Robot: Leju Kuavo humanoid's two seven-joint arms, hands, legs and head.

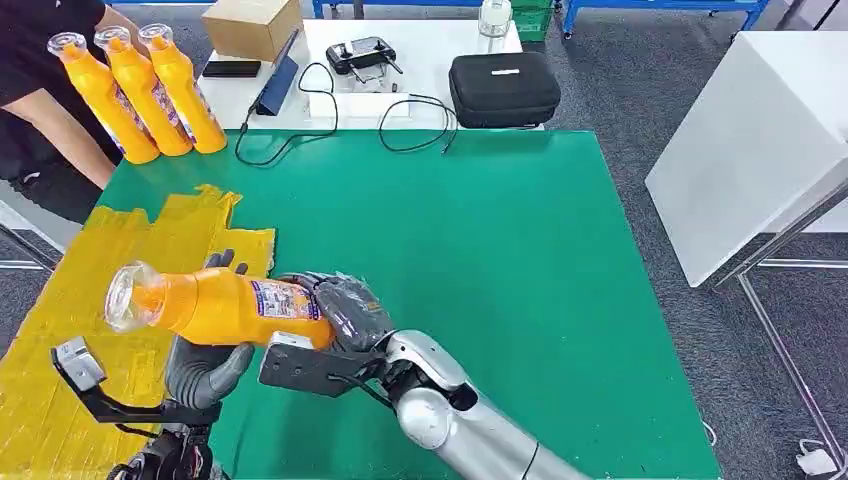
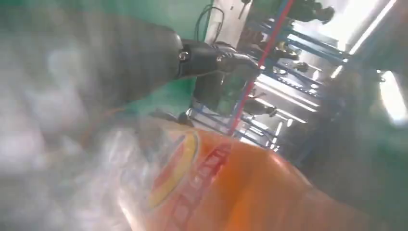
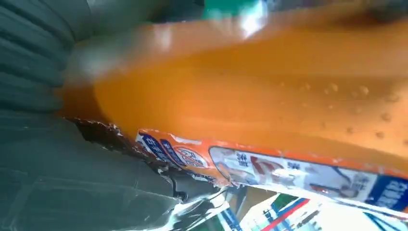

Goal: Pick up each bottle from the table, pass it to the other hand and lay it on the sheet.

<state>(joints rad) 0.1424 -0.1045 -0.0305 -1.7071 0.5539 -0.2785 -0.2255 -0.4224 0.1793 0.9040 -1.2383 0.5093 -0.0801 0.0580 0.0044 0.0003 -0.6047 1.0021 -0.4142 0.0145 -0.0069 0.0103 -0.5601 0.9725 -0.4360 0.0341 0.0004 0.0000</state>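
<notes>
An orange bottle (image 1: 215, 305) is held on its side above the near left of the green table, at the yellow sheet's (image 1: 60, 300) edge. Its base is gripped by the right hand (image 1: 345, 312); the left hand (image 1: 205, 365) is cupped beneath, its grip unclear. The bottle is judged full, heavy and smooth-walled, best taken around the labelled middle.

Both right hand (image 1: 345, 310) and, seemingly, left hand (image 1: 205, 365) grip orange bottle (image 1: 215, 305) over yellow sheet (image 1: 60, 340).

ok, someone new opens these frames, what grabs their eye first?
The orange bottle, lying sideways in mid-air between both hands at the near left of the green table: the right robot hand grips its base while the left robot hand cups it from below. Next, three more orange bottles leaning together at the far left corner, beyond the crumpled yellow sheet.
</notes>
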